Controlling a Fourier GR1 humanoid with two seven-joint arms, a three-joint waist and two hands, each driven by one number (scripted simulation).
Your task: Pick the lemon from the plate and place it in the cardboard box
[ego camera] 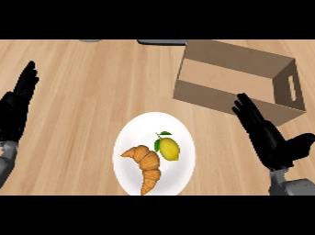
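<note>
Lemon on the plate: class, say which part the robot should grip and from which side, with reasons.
Probably across the lemon at its narrow middle, from above and from the robot's right. It lies lengthwise, leaf at the far end; the croissant crowds its left, and the open right hand is on the free side.

Bright, even light over counter [85,92]. Cardboard box [214,97] at 1 o'clock: near outer wall darker than interior. Plate [136,128] at 6 o'clock reads flat white.
</note>
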